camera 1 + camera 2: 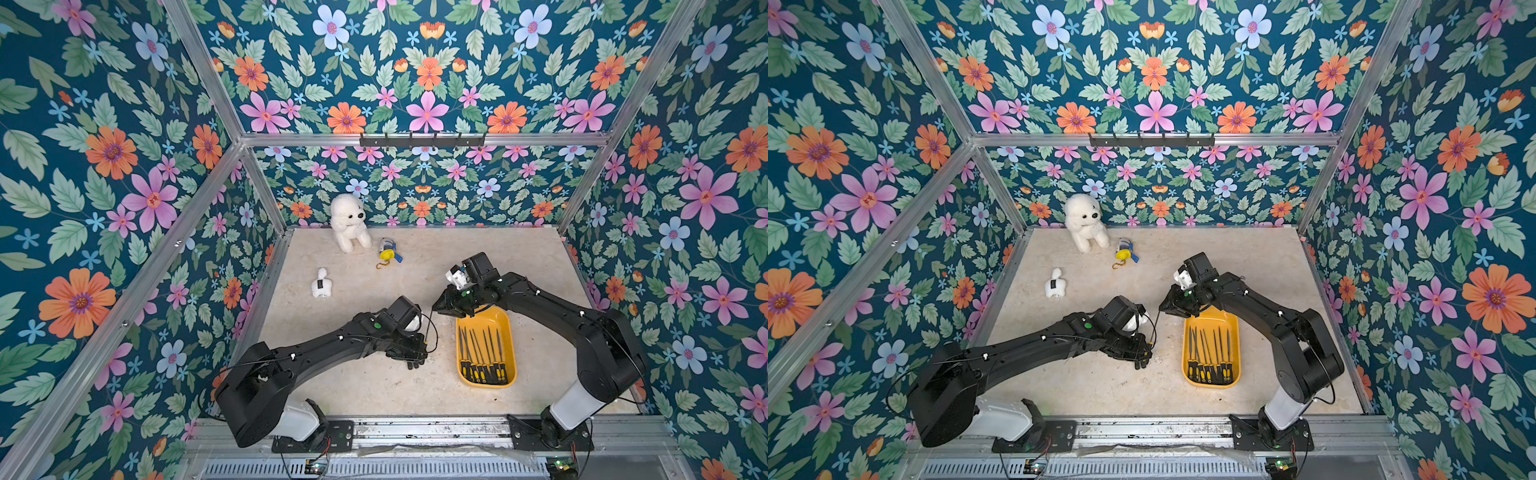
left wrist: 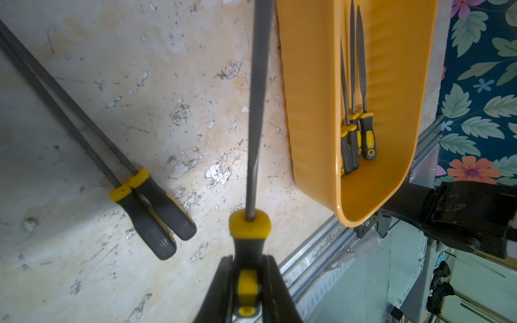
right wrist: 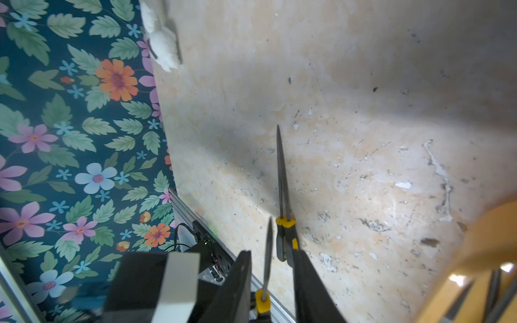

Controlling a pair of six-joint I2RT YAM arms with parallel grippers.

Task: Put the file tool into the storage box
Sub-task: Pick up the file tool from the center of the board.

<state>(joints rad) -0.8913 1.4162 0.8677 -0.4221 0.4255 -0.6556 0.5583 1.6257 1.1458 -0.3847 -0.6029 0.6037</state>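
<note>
My left gripper (image 2: 247, 268) is clamped tight on the black-and-yellow handle of a file (image 2: 257, 112). Its blade points away from my base and runs alongside the near long wall of the storage box (image 2: 307, 112), outside it. In both top views the blade shows as a thin dark line (image 1: 428, 330) rising from my left gripper (image 1: 415, 361) towards my right gripper (image 1: 436, 309).

My right gripper (image 3: 271, 260) is partly open. Its two fingers (image 3: 243, 279) stand on either side of that blade (image 3: 268, 251) with clear space on both sides, so it holds nothing.

The storage box (image 1: 494, 320) sits on the table (image 1: 374, 386) on my right, its far end under my right wrist. Several files (image 1: 482, 357) lie in it side by side, handles towards my base. Two more files (image 2: 145, 201) lie together on the table on the other side of the held one.

A white plush dog (image 1: 349, 224) sits at the back wall
</note>
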